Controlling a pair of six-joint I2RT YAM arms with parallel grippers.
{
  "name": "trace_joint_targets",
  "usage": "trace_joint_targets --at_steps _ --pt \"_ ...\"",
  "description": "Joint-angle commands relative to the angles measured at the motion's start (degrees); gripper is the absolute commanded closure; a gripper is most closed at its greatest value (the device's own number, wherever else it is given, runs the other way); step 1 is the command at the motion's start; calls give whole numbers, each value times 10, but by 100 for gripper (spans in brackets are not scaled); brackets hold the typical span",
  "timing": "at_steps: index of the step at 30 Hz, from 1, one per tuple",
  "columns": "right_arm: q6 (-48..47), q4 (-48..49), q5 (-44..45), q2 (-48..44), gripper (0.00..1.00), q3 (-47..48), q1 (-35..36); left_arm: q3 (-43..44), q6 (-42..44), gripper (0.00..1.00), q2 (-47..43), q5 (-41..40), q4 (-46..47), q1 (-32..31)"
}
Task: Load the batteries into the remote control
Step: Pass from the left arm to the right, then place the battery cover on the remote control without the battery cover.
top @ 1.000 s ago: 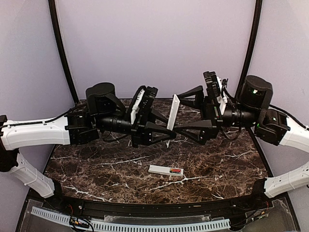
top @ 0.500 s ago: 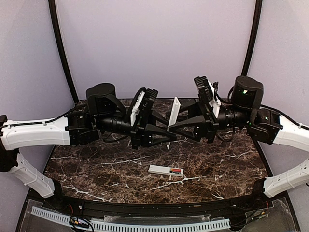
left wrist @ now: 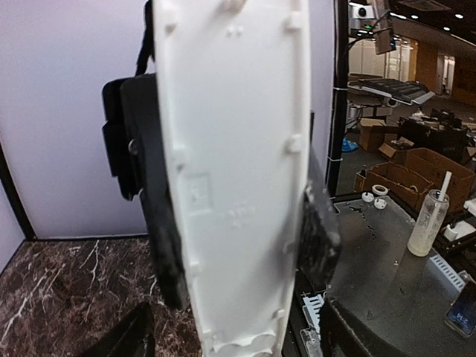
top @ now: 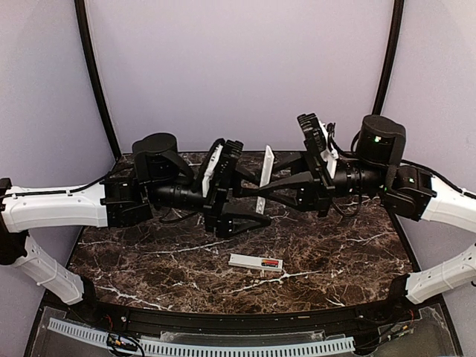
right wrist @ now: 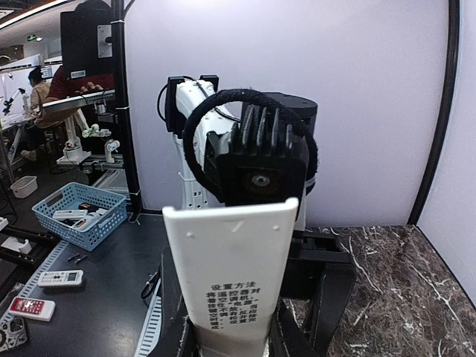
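Handover went through: your left gripper (top: 262, 207) spread wide and let go, and your right gripper (top: 262, 191) pinched narrow on the white battery cover (top: 265, 165), upright in mid-air between the arms. I'd guess refitting is next. The remote control (top: 255, 262) lay near-centre on the table with a red-orange battery (top: 271, 262) in it. Only the right wrist view showed the cover's printed text, and the left wrist view showed its clips.

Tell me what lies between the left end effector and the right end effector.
A thin white cover stands upright between the left end effector and the right end effector, which grips it; the top external view shows this.

White remote control (top: 249, 261) lying flat, red-orange battery (top: 271, 262) at end
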Motion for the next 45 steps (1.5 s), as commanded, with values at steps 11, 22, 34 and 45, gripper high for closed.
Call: trace_joint_targets --at_steps 11,22,34,45 --pt "-1 -204 264 33 95 61 2 -74 -44 4 -95 -267 -54 7" --pt "-28 -438 340 264 97 158 3 -172 -253 11 -154 -386 -157 134" --pt "-69 -599 414 477 94 294 48 -231 -252 11 -184 -501 -180 154" --pt "-96 -636 445 549 89 344 61 -228 -231 11 -176 -493 -173 158"
